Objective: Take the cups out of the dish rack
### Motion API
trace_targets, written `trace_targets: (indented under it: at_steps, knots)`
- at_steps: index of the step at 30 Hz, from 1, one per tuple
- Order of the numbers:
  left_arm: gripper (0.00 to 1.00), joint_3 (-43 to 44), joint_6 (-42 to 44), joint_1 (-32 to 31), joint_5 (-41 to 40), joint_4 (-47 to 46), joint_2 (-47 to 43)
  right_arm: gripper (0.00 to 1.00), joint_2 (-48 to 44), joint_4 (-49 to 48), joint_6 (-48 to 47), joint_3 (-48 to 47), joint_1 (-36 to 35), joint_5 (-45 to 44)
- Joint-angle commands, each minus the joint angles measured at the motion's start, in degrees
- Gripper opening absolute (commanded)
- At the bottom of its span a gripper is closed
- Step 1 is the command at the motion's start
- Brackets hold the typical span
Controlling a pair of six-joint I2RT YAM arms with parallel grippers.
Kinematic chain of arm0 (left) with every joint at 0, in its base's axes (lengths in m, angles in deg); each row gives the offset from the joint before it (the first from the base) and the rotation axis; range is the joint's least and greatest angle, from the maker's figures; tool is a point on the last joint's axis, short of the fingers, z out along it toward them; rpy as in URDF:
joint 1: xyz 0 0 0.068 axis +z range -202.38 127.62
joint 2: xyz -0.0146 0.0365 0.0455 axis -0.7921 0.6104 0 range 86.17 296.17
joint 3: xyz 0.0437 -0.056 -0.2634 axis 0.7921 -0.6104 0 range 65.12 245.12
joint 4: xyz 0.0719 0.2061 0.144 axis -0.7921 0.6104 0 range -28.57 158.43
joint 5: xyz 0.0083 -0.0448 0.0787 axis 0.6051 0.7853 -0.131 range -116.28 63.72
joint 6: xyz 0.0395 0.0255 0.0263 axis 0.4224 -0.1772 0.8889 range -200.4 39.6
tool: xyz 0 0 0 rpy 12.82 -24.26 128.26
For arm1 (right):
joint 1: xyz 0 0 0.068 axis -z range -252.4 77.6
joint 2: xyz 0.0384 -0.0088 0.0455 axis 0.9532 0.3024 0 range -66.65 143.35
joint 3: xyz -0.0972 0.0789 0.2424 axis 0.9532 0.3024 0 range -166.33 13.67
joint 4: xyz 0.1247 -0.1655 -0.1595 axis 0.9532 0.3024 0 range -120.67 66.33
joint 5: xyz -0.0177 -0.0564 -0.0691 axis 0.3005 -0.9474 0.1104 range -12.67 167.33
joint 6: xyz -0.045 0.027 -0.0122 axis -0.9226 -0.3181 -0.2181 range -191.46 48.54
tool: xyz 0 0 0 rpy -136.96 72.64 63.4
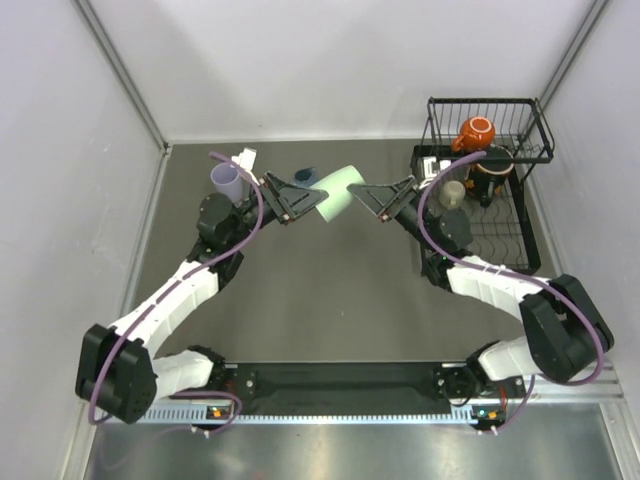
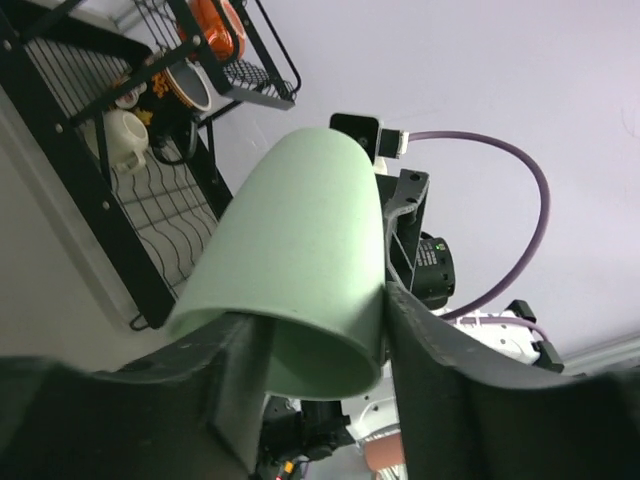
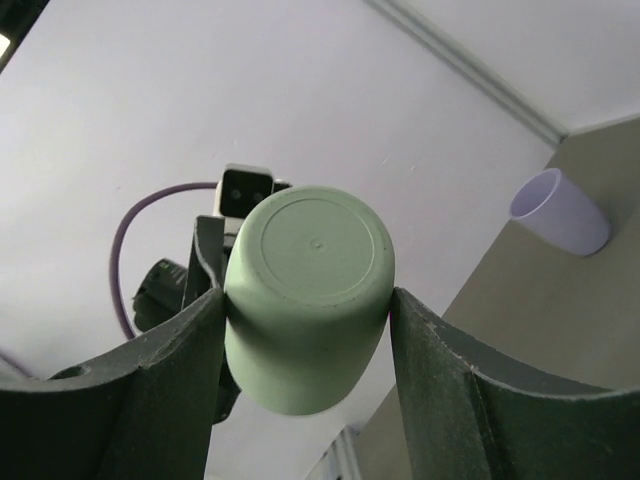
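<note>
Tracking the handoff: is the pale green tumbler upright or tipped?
Tipped sideways: pale green tumbler held between left end effector at its rim and right end effector at its base.

Six cups in all: two tumblers, the lavender tumbler (image 1: 228,181) and pale green tumbler (image 1: 338,190), plus four mugs, namely blue mug (image 1: 303,175), small beige mug (image 1: 452,193), black floral mug (image 1: 492,166), small orange mug (image 1: 477,131). One dish rack (image 1: 485,100). Two arms, left arm (image 1: 170,300) and right arm (image 1: 495,283).

The left arm (image 1: 170,300) and right arm (image 1: 495,285) share white link shells, bulky black joints, a looping purple cable (image 2: 543,200) each, and black wedge-shaped gripper fingers (image 3: 470,400).
</note>
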Motion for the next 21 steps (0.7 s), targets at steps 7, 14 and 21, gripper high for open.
trace_targets:
  at_steps: [7,14,21]
  knots:
    - [0.00,-0.63,-2.63,-0.36,1.85,-7.74,2.80,0.05,0.34,-8.89,0.05,1.39,-1.14,1.29]
    - [0.00,-0.72,2.99,-0.27,-0.78,-0.97,-1.32,0.70,-2.12,-1.95,-3.47,1.57,-1.14,2.17]
    - [0.00,8.15,20.54,-0.18,-8.77,25.20,-2.82,1.00,-11.08,13.66,-12.07,2.80,-1.32,-1.33]
